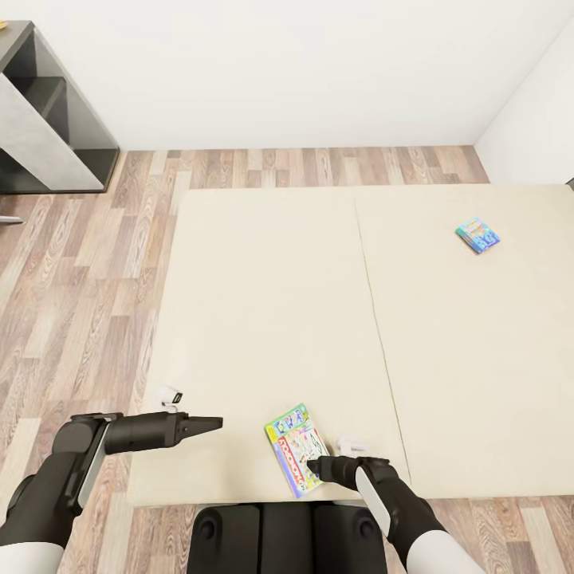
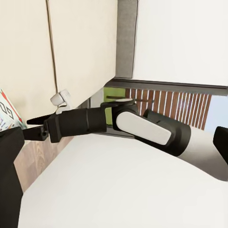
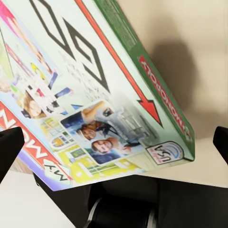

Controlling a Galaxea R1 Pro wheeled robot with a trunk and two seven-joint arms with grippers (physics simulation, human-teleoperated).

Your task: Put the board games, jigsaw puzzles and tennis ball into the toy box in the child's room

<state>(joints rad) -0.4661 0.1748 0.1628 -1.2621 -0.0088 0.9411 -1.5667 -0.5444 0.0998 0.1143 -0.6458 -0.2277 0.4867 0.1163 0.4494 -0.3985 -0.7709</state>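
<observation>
The bed has a beige two-part mattress. One board game, a Monopoly box with a green edge, lies at the mattress's near edge; it looms large and tilted in the right wrist view. My right gripper is open at the box's near corner, its fingertips spread wide on either side of it. A second, smaller board game, blue-edged, lies far back on the right half of the bed. My left gripper hovers open over the bed's near left part, apart from both boxes.
Wood-plank floor runs along the bed's left side and behind it. A dark grey shelf unit stands at the far left against the white wall. My black base is up against the bed's near edge.
</observation>
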